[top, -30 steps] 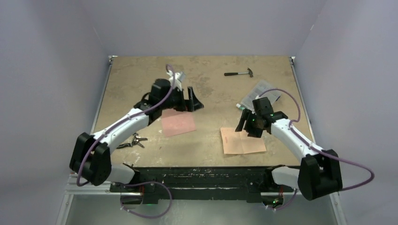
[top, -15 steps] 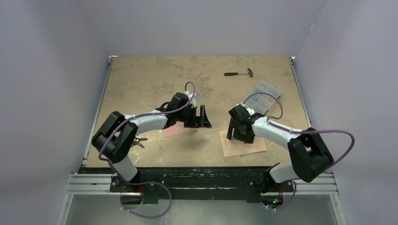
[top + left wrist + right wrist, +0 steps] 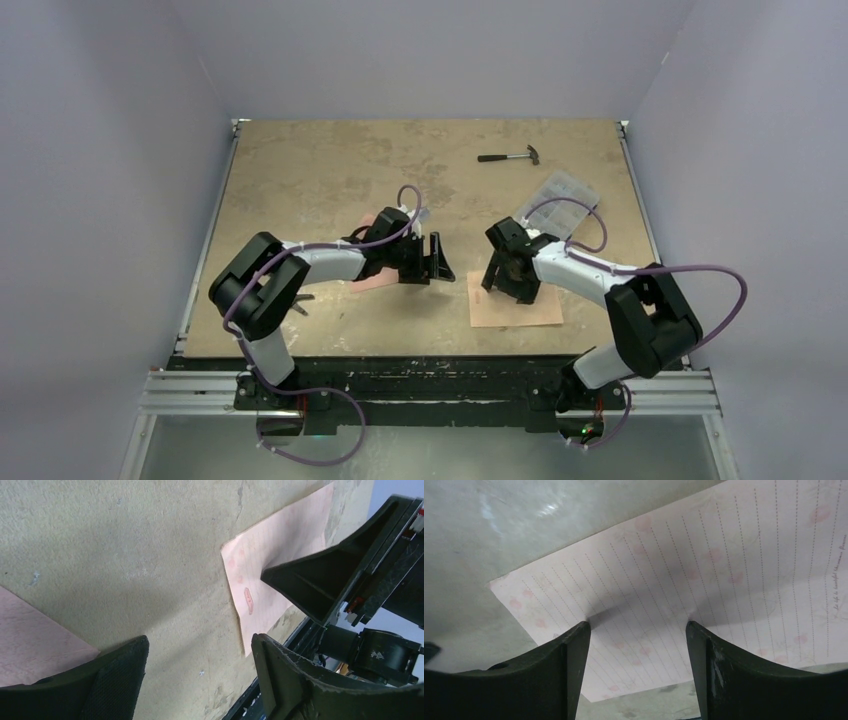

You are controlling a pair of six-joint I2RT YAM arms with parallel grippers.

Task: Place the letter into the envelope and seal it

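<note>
My right gripper is spread wide, both tips pressed onto the lined letter near its corner at the left of the right wrist view. I judge this pins the sheet so that closing can pinch up a ridge to lift. My left gripper hangs parted and empty over bare tabletop, with the envelope at the lower left of its view and the letter at the upper right, probably so it can take the letter's edge when the other arm brings it over.
</note>
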